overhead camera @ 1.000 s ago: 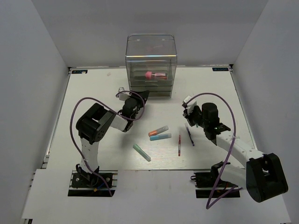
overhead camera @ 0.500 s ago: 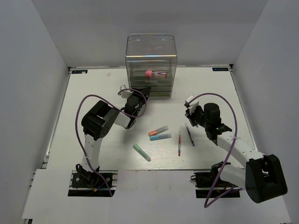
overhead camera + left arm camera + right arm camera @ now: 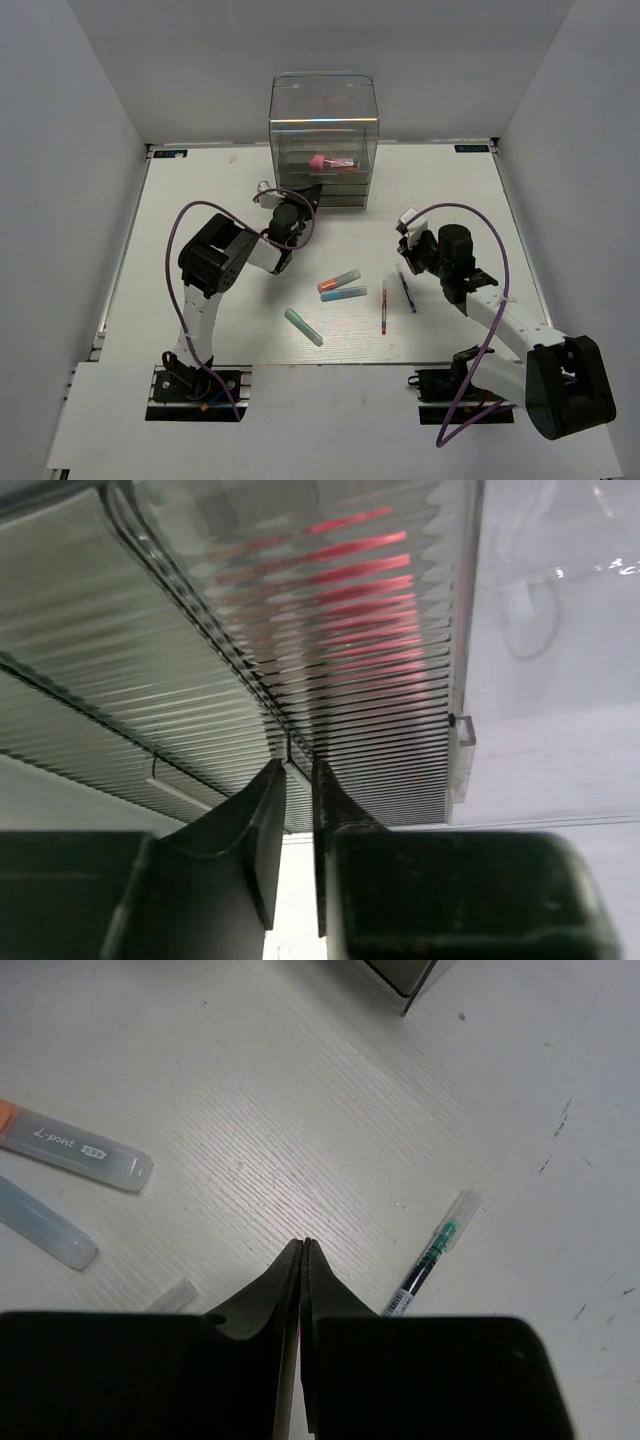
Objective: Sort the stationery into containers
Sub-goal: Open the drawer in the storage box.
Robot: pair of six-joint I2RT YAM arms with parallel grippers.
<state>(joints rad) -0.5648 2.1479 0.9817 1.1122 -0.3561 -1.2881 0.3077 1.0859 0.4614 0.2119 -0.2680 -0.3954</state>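
Note:
The clear smoky organiser (image 3: 322, 140) stands at the back with a pink-red marker (image 3: 325, 160) inside. My left gripper (image 3: 304, 195) is at its drawer fronts. In the left wrist view the fingers (image 3: 297, 770) are nearly together on a thin clear drawer lip. Orange-capped (image 3: 339, 280), light blue (image 3: 343, 294) and teal-green (image 3: 303, 327) markers lie on the table, with a red pen (image 3: 384, 310) and a dark pen (image 3: 407, 290). My right gripper (image 3: 408, 252) is shut and empty (image 3: 303, 1243), well above the table beside the dark pen (image 3: 430, 1265).
The white table (image 3: 200, 200) ends at walls on the left, right and back. The right wrist view shows the orange-capped marker (image 3: 75, 1147), the light blue marker (image 3: 45, 1225) and a corner of the organiser (image 3: 400, 975).
My left gripper has moved forward to the organiser's drawer fronts. My right gripper has shifted slightly toward the near edge and stays shut.

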